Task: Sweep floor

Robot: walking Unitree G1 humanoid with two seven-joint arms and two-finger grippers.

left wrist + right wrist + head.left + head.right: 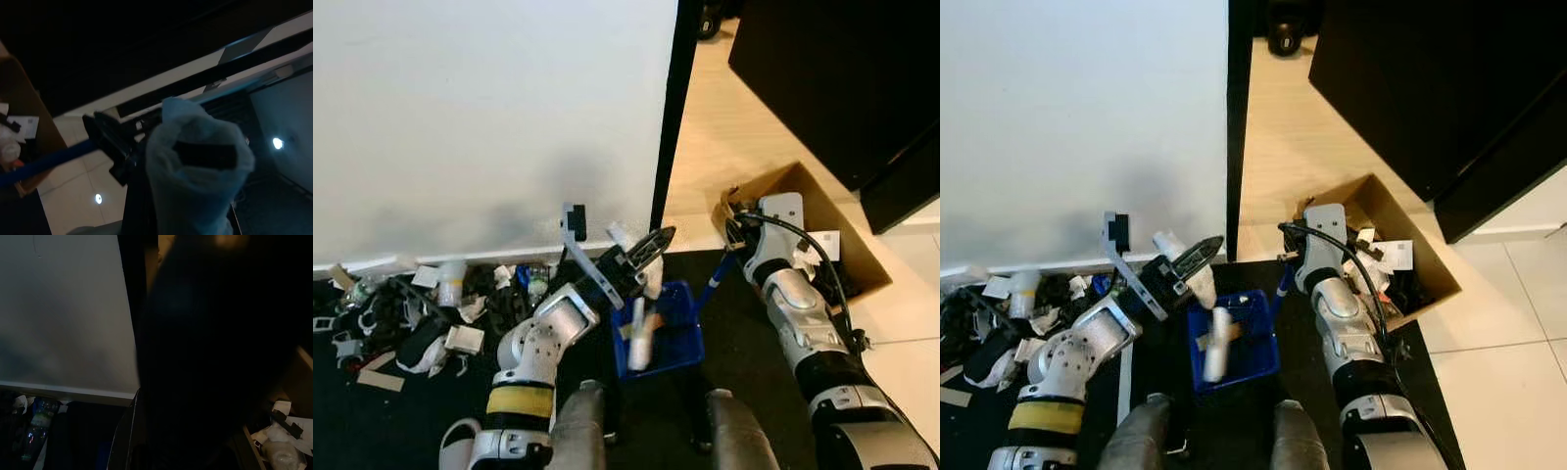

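- Dark matting (724, 323) lies along a white wall (489, 117), with pale wood floor (705, 147) at two o'clock.
- Litter (421, 313) of paper scraps and bottles is heaped at nine o'clock against the wall.
- Left gripper (651, 250) is clamped on a crumpled white wad (195, 161) above the blue dustpan (671, 338).
- Right gripper (736, 233) sits at the dustpan's blue handle (713, 282), beside a cardboard box (842, 235) at three o'clock; whether its fingers are closed cannot be told.

Dustpan (671, 338) blue, handle (713, 284) blue. Mat (744, 333) black. Box (842, 235) brown cardboard. Wall (480, 117) white. Floor (705, 147) light wood; litter (431, 313) black-and-white mix.
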